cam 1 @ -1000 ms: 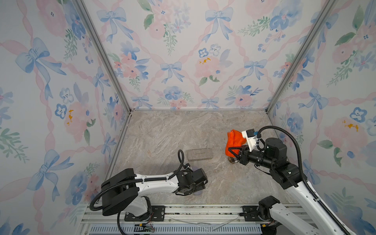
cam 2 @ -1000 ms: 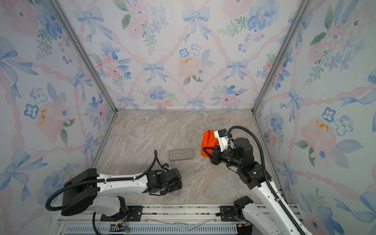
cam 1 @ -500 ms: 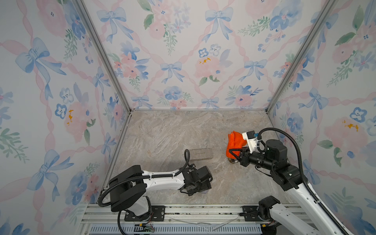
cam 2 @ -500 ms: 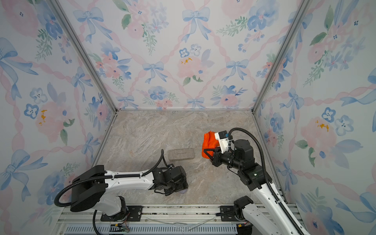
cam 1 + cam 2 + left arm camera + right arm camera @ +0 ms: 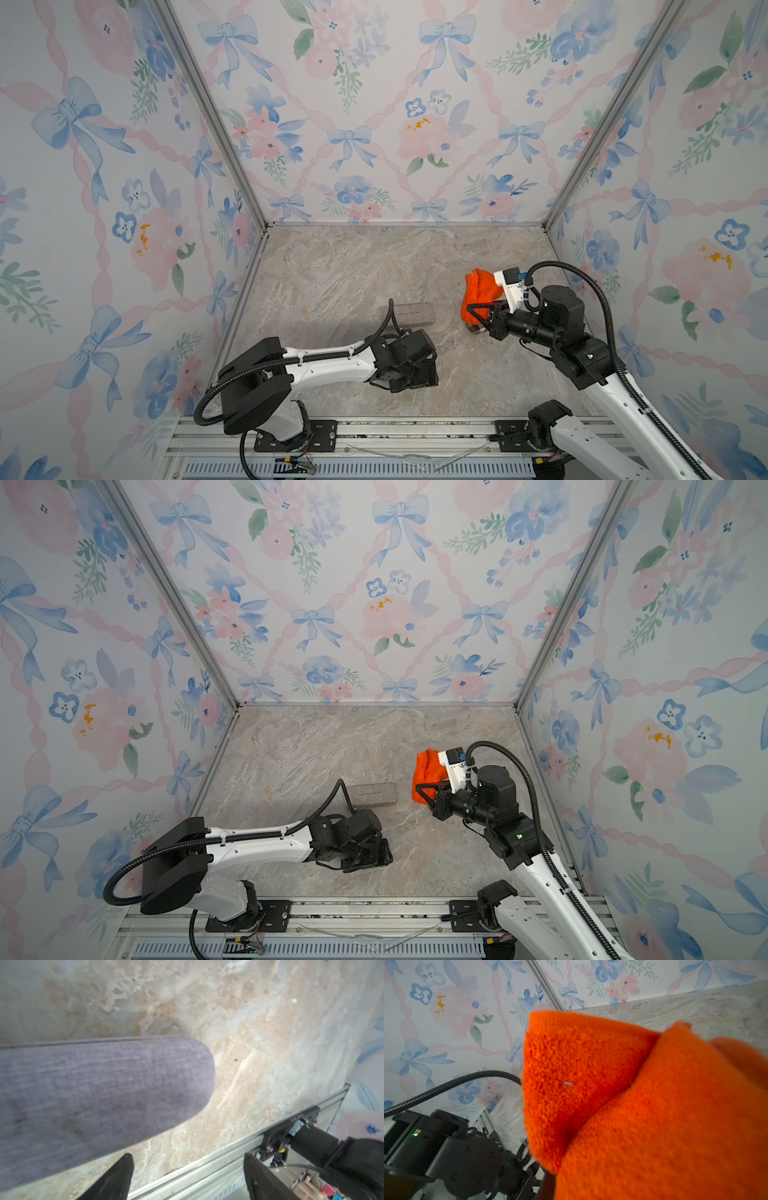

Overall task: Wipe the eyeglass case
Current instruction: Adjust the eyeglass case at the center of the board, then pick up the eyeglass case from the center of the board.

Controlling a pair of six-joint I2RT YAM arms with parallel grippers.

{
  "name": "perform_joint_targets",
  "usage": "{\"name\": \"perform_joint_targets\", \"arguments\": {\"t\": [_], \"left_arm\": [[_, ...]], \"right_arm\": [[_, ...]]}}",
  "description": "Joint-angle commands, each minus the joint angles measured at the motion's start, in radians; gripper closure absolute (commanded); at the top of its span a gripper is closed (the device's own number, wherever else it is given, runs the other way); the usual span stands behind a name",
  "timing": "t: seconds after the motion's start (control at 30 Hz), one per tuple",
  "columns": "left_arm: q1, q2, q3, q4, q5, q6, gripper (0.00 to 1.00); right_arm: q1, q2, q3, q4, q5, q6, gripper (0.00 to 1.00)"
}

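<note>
The eyeglass case (image 5: 409, 314) (image 5: 371, 794) is a grey fabric oblong lying flat near the front of the floor. In the left wrist view the case (image 5: 104, 1095) looks grey-purple and close, with one rounded end showing. My left gripper (image 5: 415, 374) (image 5: 370, 854) sits low over and beside it. Its jaws (image 5: 187, 1167) stand open over bare floor and the front rail, with the case off to one side of them. My right gripper (image 5: 478, 318) (image 5: 426, 793) hovers to the right of the case, shut on a bunched orange cloth (image 5: 478, 291) (image 5: 633, 1095).
Floral walls (image 5: 374, 124) close the marble floor (image 5: 353, 270) on three sides. An aluminium rail (image 5: 395, 428) (image 5: 207, 1167) runs along the front edge with both arm bases on it. The left arm's cable (image 5: 388, 320) loops over the left end of a separate grey block.
My left gripper has slid to the right along the front of the floor, ending right over the case. The case has moved. The right arm and cloth barely shifted.
</note>
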Motion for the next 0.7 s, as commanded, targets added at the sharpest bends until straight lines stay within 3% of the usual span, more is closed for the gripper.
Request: {"name": "perform_joint_targets", "arguments": {"t": [0.0,0.17,0.27,0.43,0.53,0.67], "left_arm": [[0.040,-0.128,0.013,-0.046,0.062,0.320,0.15],[0.112,-0.164,0.152,-0.273,-0.046,0.873,0.14],[0.106,-0.162,0.131,-0.306,-0.160,1.109,0.12],[0.110,-0.095,0.064,-0.297,-0.129,1.278,0.12],[0.111,-0.051,0.086,-0.299,-0.197,1.292,0.11],[0.114,-0.026,0.069,-0.285,-0.141,1.337,0.10]], "right_arm": [[-0.009,0.016,-0.004,0.052,0.014,0.017,1.00],[-0.010,0.041,0.018,0.055,0.027,0.020,1.00],[-0.010,0.058,0.041,0.045,0.032,0.019,1.00],[-0.011,0.088,0.081,0.023,0.034,0.010,1.00],[-0.011,0.101,0.094,0.021,0.034,-0.001,0.99],[-0.010,0.136,0.092,0.053,0.005,-0.010,0.99]]}}
